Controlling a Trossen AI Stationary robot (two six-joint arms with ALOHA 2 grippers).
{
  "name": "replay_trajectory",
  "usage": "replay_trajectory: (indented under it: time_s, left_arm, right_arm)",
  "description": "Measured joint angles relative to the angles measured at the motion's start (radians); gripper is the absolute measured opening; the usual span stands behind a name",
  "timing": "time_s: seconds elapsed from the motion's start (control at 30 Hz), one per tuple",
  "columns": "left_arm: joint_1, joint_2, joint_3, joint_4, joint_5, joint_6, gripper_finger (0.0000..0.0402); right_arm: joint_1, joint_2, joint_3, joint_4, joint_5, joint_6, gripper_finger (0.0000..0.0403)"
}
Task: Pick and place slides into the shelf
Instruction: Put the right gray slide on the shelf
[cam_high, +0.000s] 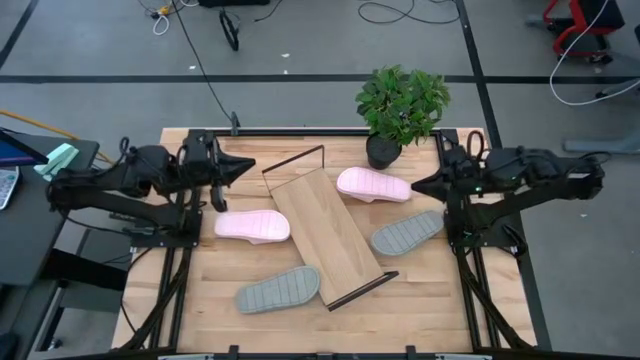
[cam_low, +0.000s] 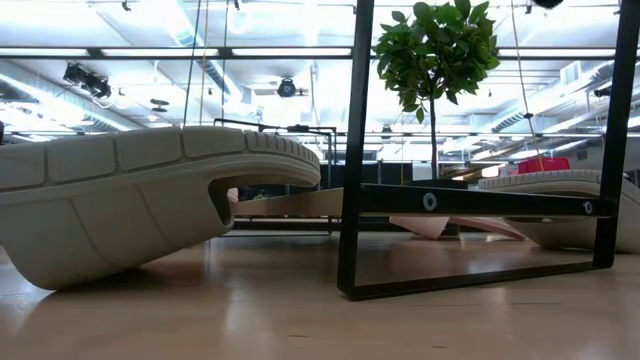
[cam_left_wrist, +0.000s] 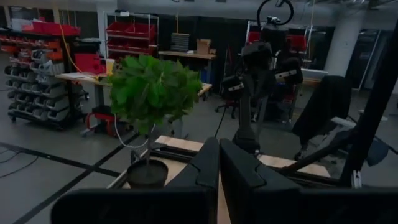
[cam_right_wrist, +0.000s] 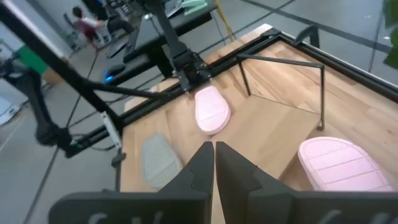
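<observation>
The shelf (cam_high: 325, 235), a light-wood board with dark wire frames at both short ends, lies slantwise at the table's middle. Two pale pink slides (cam_high: 252, 226) (cam_high: 373, 185) lie on the table on either side of it. One grey-green slide (cam_high: 278, 289) lies ridged sole up near the front left of the shelf, the other (cam_high: 407, 232) to its right. My left gripper (cam_high: 245, 167) hangs shut above the table's far left, holding nothing. My right gripper (cam_high: 420, 185) hangs shut above the far right, near the plant, also with nothing in it.
A potted plant (cam_high: 400, 105) stands at the table's far edge, right of the middle. Each arm's dark frame runs along its side of the table. In the low view the near grey-green slide (cam_low: 150, 200) and the shelf's wire frame (cam_low: 355, 150) stand close to the front edge.
</observation>
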Motion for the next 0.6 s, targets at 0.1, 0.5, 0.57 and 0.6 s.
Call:
replay_trajectory:
  time_s: [0.1,0.5,0.57,0.6]
  left_arm:
    - [0.000,0.012,0.020,0.000,0.000,-0.038,0.0020]
    - [-0.001,0.046,0.023,-0.058,0.058,-0.251,0.0005]
    - [-0.002,0.049,0.023,-0.082,0.079,-0.260,0.0005]
    - [-0.002,0.049,0.023,-0.102,0.082,-0.270,0.0006]
  right_arm:
    - [0.000,0.012,0.036,-0.036,-0.016,-0.029,0.0023]
    - [0.000,0.049,0.029,-0.071,-0.026,-0.024,0.0023]
    - [0.000,0.062,0.029,-0.098,-0.055,-0.013,0.0023]
    - [0.000,0.071,0.029,-0.115,-0.070,-0.012,0.0023]
